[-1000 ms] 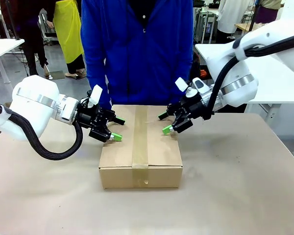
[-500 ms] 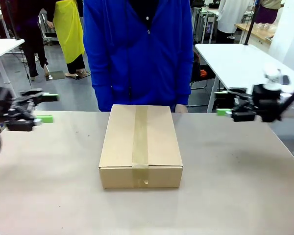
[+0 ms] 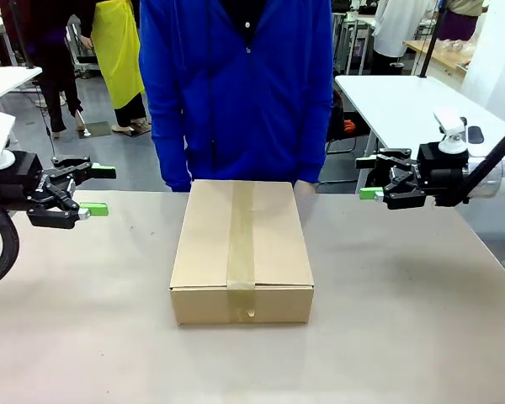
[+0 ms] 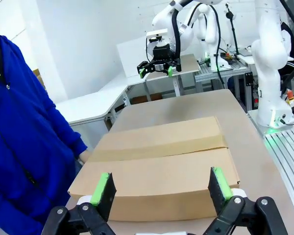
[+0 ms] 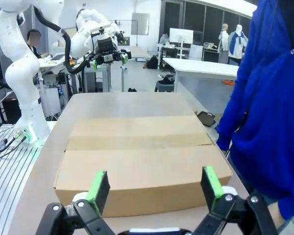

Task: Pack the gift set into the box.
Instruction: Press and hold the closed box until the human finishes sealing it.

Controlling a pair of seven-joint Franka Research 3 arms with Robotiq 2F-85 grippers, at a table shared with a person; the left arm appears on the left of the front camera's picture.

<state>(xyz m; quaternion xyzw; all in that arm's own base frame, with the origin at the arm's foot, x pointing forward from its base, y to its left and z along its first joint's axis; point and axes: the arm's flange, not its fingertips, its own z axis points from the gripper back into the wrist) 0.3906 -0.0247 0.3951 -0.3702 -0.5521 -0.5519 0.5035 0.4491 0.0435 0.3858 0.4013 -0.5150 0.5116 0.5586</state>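
On the desk [image 3: 387, 337] sits the box [image 3: 241, 252], shut and taped down its middle, so the packing looks done. Left of the box, the left pincer [image 3: 88, 190] is spread wide. Right of it, the right pincer [image 3: 369, 178] is spread too, holding nothing, both well apart from the box.

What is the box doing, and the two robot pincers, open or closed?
box: closed, flaps taped along the middle, flat on the table.
left pincer: open, empty, off to the box's side.
right pincer: open, empty, off to the other side.
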